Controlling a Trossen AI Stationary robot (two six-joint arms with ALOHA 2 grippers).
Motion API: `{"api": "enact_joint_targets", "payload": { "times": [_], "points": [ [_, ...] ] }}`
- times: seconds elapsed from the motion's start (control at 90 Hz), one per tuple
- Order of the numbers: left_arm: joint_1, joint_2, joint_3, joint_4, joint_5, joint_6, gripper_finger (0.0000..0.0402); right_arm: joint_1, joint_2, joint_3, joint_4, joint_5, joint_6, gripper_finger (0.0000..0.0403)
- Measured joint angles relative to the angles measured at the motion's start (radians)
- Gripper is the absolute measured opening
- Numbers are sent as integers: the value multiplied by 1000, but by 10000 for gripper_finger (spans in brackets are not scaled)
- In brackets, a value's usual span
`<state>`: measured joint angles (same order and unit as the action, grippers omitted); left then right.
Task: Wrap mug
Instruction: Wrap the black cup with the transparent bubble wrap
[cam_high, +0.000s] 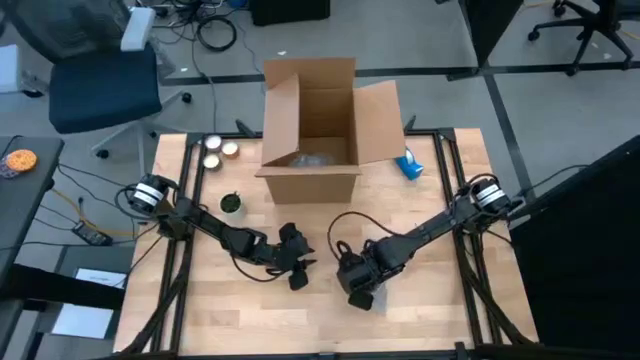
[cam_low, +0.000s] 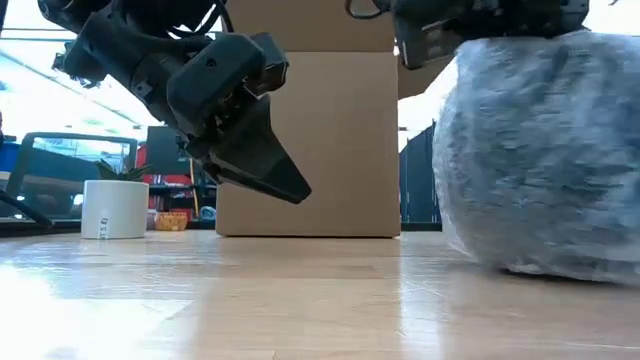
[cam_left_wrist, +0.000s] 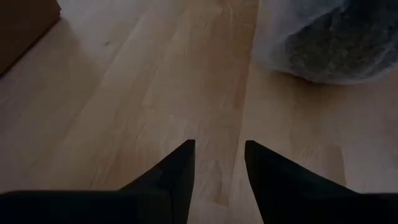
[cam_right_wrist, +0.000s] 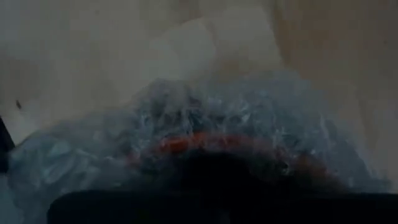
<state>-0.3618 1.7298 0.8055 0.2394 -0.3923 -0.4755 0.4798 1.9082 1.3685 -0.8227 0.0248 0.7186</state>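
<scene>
From above, the left claw (cam_high: 296, 266) hovers over the middle of the desk (cam_high: 240, 320), and the right claw (cam_high: 357, 283) sits over a bubble-wrapped bundle (cam_high: 362, 297), mostly hidden beneath it. An open cardboard box (cam_high: 312, 130) stands at the far edge.

At desk level, the bundle (cam_low: 540, 150) rests on the desk, cut off at the right; a white pot (cam_low: 114, 208) bears a label too small to read.

The left wrist view shows its fingers (cam_left_wrist: 177, 168) slightly parted, holding nothing.

The lower part of the right wrist view is filled by wrap (cam_right_wrist: 205, 143); whether that claw grips it, I cannot tell.
</scene>
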Motion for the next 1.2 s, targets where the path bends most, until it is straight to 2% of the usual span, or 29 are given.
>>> {"api": "enact_joint_targets", "payload": {
  "times": [0.089, 0.189, 0.822, 1.2],
  "points": [
    [0, 0, 0, 0, 0, 0, 126, 21, 2, -1, -1, 60, -89, 0],
    [0, 0, 0, 0, 0, 0, 126, 27, 2, -1, -1, 106, -116, 0],
    [0, 0, 0, 19, 0, 0, 126, 25, 3, -1, 21, 113, -111, 0],
    [0, 0, 0, 186, 0, 0, 126, 24, 2, 0, 46, 114, -112, 0]
  ]
}}
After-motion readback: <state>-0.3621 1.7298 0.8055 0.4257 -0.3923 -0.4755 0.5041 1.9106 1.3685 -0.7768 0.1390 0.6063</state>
